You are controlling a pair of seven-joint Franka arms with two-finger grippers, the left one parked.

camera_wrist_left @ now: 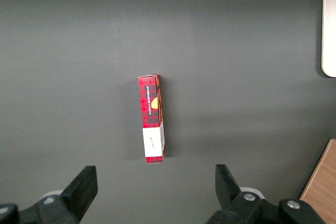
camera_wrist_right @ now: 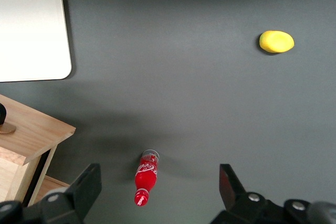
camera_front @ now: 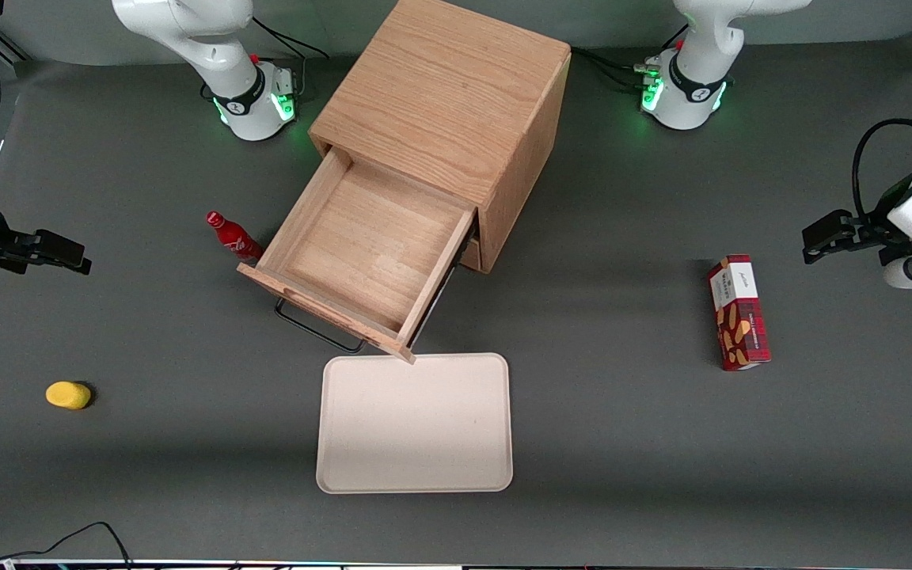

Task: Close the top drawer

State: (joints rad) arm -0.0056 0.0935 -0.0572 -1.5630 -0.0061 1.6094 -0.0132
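The top drawer (camera_front: 369, 253) of the wooden cabinet (camera_front: 448, 111) is pulled well out and holds nothing; its bare floor shows pale oak grain boxed in by thin plank walls. A thin black wire handle (camera_front: 317, 326) curves out from its front panel, which faces the front camera at a slant. The cabinet itself is a blocky light-oak cube with strong grain on its flat top, standing mid-table between the two arm bases. Just under the drawer's nearest corner lies a cream tray (camera_front: 415, 423), a flat rectangle with rounded corners and a low rim, also with nothing in it; the drawer corner overhangs or meets the tray's edge.

A small glossy red bottle (camera_front: 233, 236) with a silver cap stands just beside the drawer, on the side toward the working arm. A rounded yellow object (camera_front: 68, 394), smooth and lemon-like, lies well apart near the working arm's end of the table, closer to the front camera. A red tartan carton (camera_front: 738, 312) with a white end lies flat toward the parked arm's end. The table (camera_front: 622, 443) is covered in matte dark grey.

The gripper (camera_front: 60, 253) hangs above the table at the working arm's end, well clear of the drawer; its black fingers (camera_wrist_right: 86, 184) stand spread apart with nothing between them
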